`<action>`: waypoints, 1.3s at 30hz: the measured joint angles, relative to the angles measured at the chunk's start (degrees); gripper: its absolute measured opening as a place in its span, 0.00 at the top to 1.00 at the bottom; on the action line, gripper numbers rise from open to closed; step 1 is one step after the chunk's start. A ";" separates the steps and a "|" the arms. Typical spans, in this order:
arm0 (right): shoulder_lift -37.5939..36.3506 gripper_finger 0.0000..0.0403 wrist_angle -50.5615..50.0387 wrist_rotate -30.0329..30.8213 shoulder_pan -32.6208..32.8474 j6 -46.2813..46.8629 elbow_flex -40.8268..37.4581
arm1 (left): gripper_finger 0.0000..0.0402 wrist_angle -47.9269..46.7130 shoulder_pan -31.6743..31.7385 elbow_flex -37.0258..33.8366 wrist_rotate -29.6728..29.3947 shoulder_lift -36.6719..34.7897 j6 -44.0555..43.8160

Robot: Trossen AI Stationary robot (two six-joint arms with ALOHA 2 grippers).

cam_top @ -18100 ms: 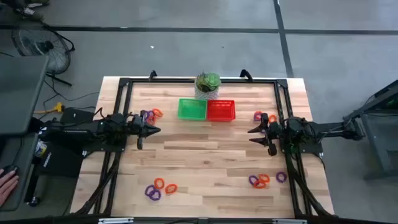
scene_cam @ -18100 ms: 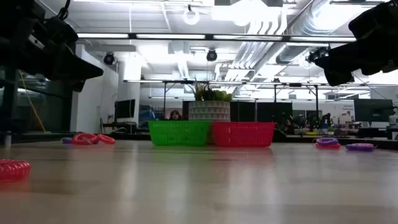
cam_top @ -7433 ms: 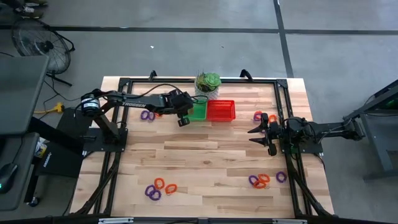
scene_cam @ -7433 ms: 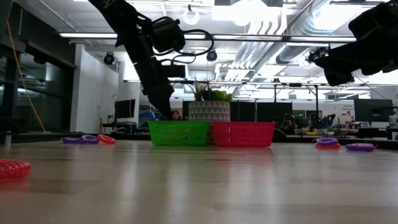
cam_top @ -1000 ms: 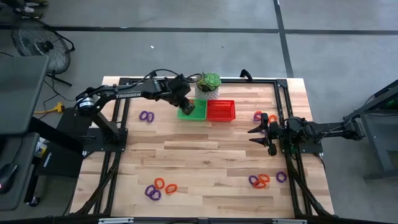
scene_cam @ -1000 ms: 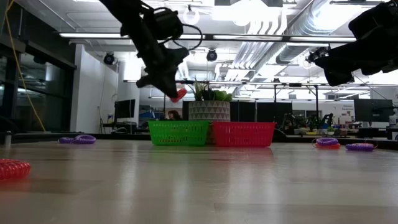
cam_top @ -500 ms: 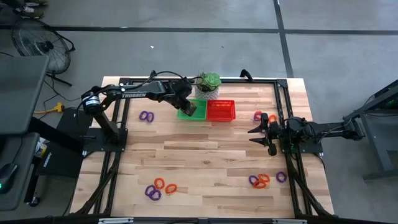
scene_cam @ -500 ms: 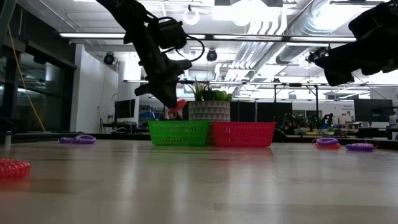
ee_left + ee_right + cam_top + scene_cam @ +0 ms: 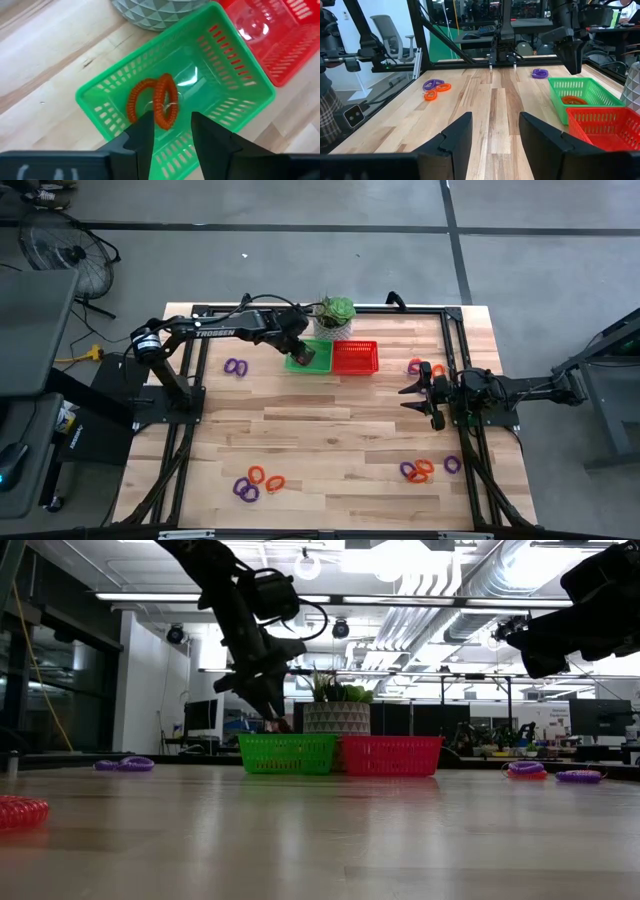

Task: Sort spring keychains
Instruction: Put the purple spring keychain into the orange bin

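Observation:
My left gripper point(image 9: 305, 352) hangs open over the green basket point(image 9: 322, 366), fingers slanting down, nothing between them point(image 9: 170, 127). Two orange spring keychains point(image 9: 152, 102) lie on the basket's floor below the fingertips, one leaning on the other. In the low view the gripper point(image 9: 275, 720) stands just above the green basket's rim point(image 9: 288, 754). The red basket point(image 9: 355, 357) touches the green one on its right. My right gripper point(image 9: 406, 398) waits open at the table's right side, holding nothing point(image 9: 492, 135).
Loose orange and purple keychains lie in groups: far left point(image 9: 236, 366), near left point(image 9: 255, 482), near right point(image 9: 425, 470) and far right point(image 9: 425, 367). A potted plant point(image 9: 335, 315) stands just behind the baskets. The middle of the table is bare wood.
My left gripper has sunk a little toward the green basket and opened. The orange keychain it carried has dropped out of the fingers into the green basket, beside the one lying there.

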 joint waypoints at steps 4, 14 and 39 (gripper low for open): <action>0.00 0.60 0.00 0.00 0.00 0.00 -0.01 | 0.69 -0.16 0.00 -0.04 0.04 -0.69 0.69; 0.00 0.61 0.00 0.01 0.00 0.00 0.01 | 0.96 -7.67 0.00 -0.04 -1.13 -6.07 4.64; 0.00 0.61 -0.02 0.04 0.00 0.00 -0.01 | 1.00 -15.13 0.84 -23.09 -9.92 -25.11 -10.99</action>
